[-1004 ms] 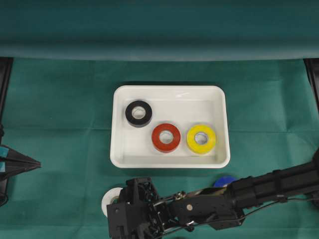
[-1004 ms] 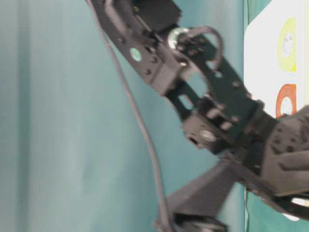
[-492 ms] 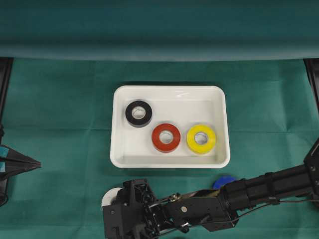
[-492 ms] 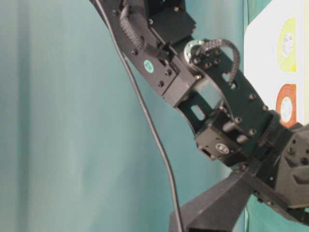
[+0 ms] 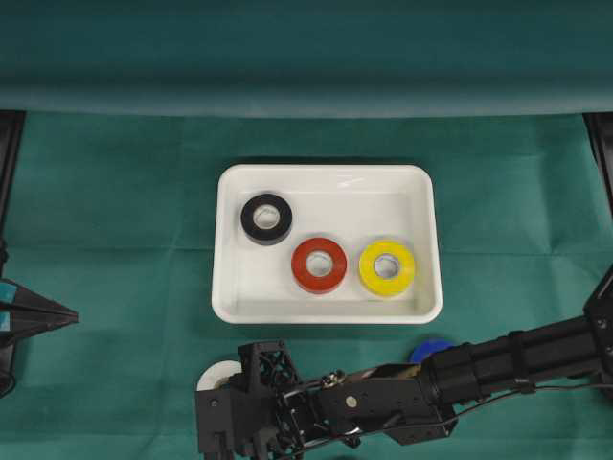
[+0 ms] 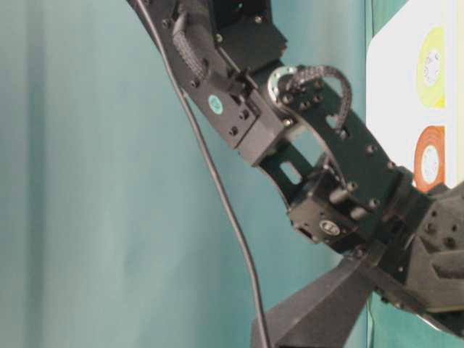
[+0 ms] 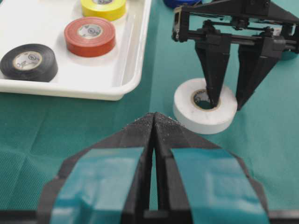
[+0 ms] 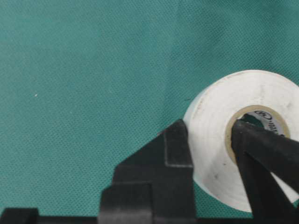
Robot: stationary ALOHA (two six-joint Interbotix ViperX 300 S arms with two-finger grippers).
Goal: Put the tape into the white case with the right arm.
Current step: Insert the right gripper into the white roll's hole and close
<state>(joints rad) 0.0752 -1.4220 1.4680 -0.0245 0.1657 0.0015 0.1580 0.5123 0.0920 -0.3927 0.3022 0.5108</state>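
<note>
right tool (image 7: 224, 100): clamped on white tape (image 7: 204, 112) wall (one finger in core) | left tool (image 7: 154, 123): closed, holding nothing

white case (image 5: 327, 176): glossy white
black tape roll (image 5: 266, 218): black, pale core
red tape roll (image 5: 319, 264): red, pale core
yellow tape roll (image 5: 387, 267): yellow, pale core
white tape roll (image 7: 204, 105): white, tan inner ring
blue tape roll (image 5: 431, 349): blue
cloth (image 5: 115, 211): dark green, plain
right gripper (image 7: 229, 100): plain black
left gripper (image 7: 154, 128): black, light-blue patches
</note>
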